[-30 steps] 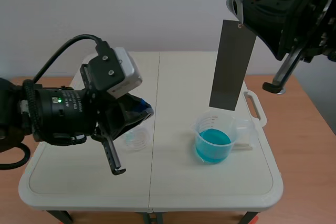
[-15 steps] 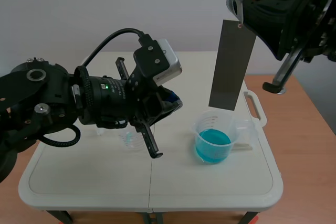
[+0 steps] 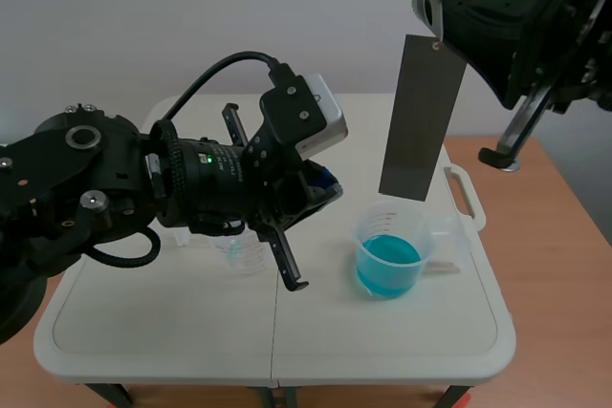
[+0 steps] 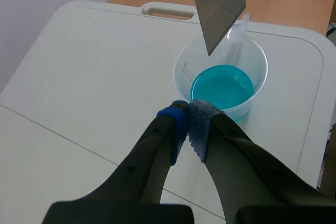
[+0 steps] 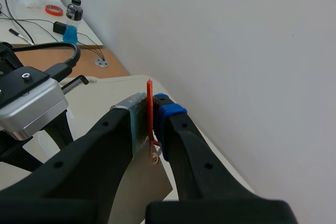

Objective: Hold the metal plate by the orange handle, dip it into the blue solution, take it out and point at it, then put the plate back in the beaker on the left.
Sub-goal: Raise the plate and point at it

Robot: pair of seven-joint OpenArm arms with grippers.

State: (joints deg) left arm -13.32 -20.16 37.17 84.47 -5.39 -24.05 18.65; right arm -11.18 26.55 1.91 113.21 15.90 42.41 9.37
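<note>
The metal plate (image 3: 424,117) hangs upright from the right gripper (image 5: 149,116), whose two fingers are clamped on the thin orange handle (image 5: 149,108) at the plate's upper end; the grey sheet drops away straight below those fingertips. Its lower edge is above the beaker (image 4: 181,69) of blue solution (image 4: 221,85) and clear of the liquid. The left gripper (image 4: 187,121) has its fingers pressed together with nothing between them, the blue pads meeting. The beaker stands just ahead of those tips, and the plate's bottom corner hangs above and beyond them. A second, clear beaker (image 3: 244,253) stands on the white table (image 3: 143,322), partly hidden beneath the left arm, well back from its fingertips.
</note>
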